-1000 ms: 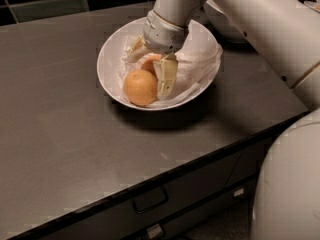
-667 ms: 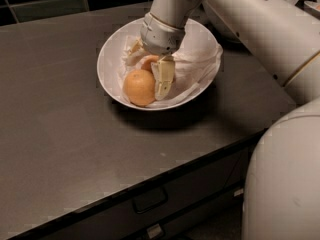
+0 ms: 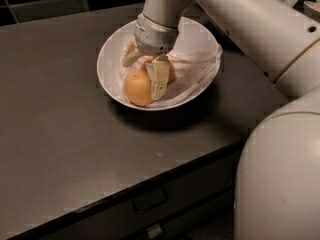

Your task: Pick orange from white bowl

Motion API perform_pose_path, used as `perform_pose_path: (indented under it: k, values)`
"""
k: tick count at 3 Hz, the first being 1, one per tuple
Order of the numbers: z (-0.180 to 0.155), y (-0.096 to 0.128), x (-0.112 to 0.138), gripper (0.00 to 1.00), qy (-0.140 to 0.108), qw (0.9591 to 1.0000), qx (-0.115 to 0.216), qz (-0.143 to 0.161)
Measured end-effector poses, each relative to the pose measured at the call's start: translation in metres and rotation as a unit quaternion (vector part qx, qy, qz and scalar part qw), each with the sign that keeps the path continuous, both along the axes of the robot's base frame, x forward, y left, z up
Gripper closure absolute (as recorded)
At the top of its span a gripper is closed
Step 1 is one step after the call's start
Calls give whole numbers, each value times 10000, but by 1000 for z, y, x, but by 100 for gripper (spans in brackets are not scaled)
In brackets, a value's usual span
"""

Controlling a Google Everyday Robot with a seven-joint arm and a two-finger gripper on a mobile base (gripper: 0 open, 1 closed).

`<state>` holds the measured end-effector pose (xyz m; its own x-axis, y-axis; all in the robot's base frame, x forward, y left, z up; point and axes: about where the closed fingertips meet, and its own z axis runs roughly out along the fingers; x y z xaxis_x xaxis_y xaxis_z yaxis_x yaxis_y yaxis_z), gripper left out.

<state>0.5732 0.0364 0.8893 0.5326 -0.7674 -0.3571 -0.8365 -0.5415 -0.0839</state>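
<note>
The white bowl (image 3: 111, 54) sits on the dark counter, lined with crumpled white paper (image 3: 197, 66). The paler yellow-orange orange (image 3: 136, 87) lies at the bowl's front left. A deeper reddish-orange fruit (image 3: 171, 73) lies just behind it, mostly hidden. My gripper (image 3: 145, 64) reaches down into the bowl from above, open. One of its fingers (image 3: 159, 76) stands against the orange's right side, between the two fruits. The other sits behind the orange at the upper left. The orange rests in the bowl.
The dark counter (image 3: 60, 134) spreads to the left and front, with a drawer handle (image 3: 149, 200) under its front edge. My arm (image 3: 250, 29) crosses the top right and my base (image 3: 282, 184) fills the lower right. A dark tiled wall (image 3: 45, 4) runs behind.
The gripper has shifted slightly to the left inside the bowl. The orange and the bowl have not moved.
</note>
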Motion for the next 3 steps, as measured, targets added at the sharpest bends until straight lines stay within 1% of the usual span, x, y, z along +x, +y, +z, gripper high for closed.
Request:
perform_pose_path:
  k: [2,3]
  values:
    - [-6,8,-2,19,32,9999,-146,15]
    - [-12,7,-4,21,87,9997,-212,-18]
